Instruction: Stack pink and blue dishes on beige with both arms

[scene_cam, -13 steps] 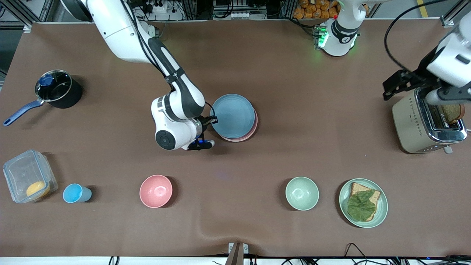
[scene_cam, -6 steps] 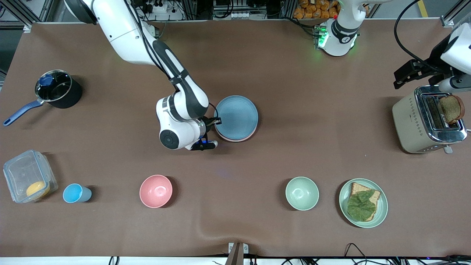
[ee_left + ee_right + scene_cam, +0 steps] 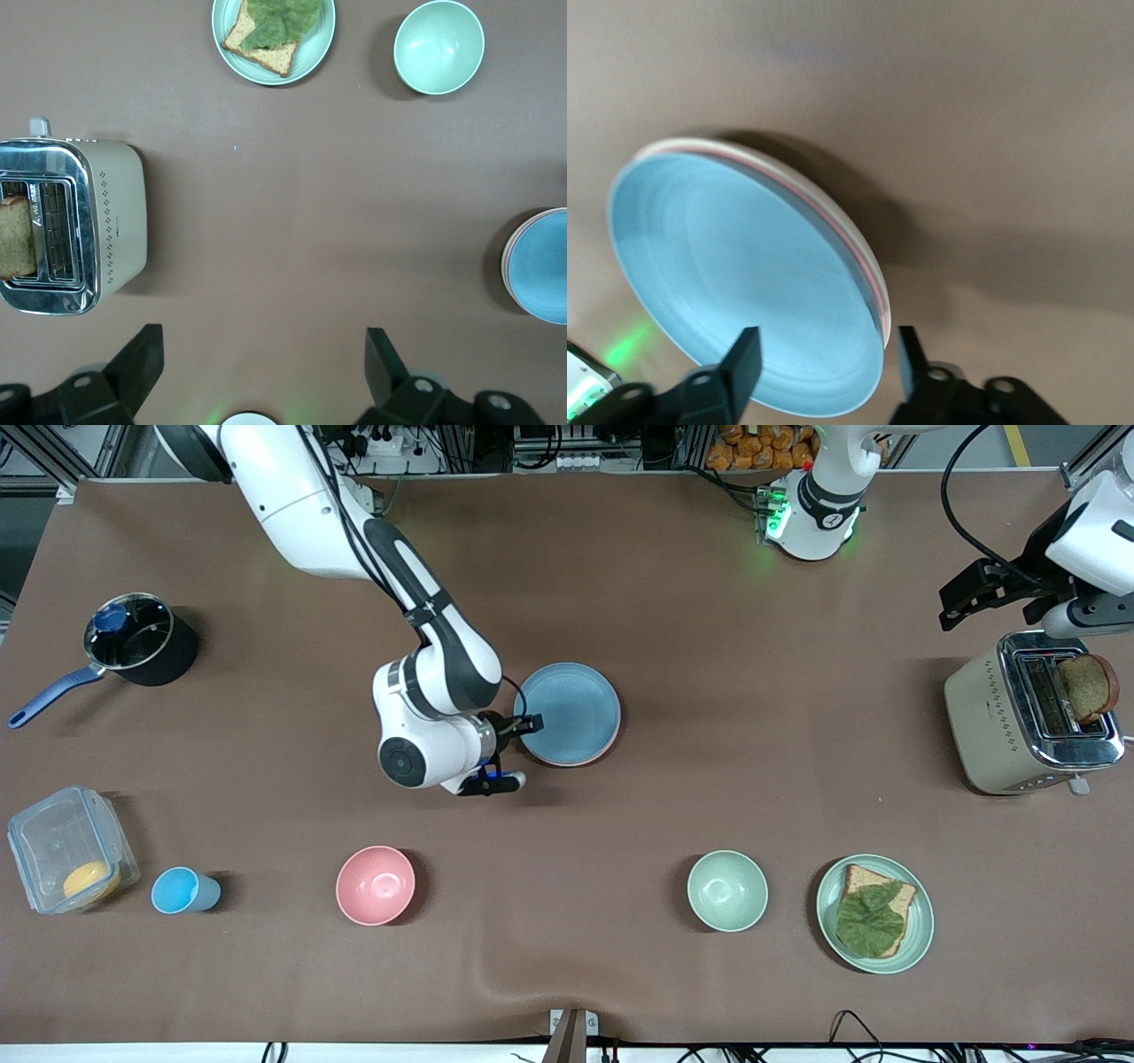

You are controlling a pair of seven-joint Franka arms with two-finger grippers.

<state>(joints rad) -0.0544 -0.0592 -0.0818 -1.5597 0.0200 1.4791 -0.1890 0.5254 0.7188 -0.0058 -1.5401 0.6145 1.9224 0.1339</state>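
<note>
Blue plate (image 3: 569,713) is on top, the pink (image 3: 833,221) and beige (image 3: 864,257) rims showing under it; right claw (image 3: 824,367) is gaping at its edge, left claw (image 3: 266,363) waiting open.

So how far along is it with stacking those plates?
Nearly finished, it seems. The blue plate lies on top of the pile, with the pink plate's edge and the beige plate's rim showing under it in the right wrist view. The right hand is open at the pile's edge; the left hand, also open, waits above the toaster. Only pulling away looks left.
</note>
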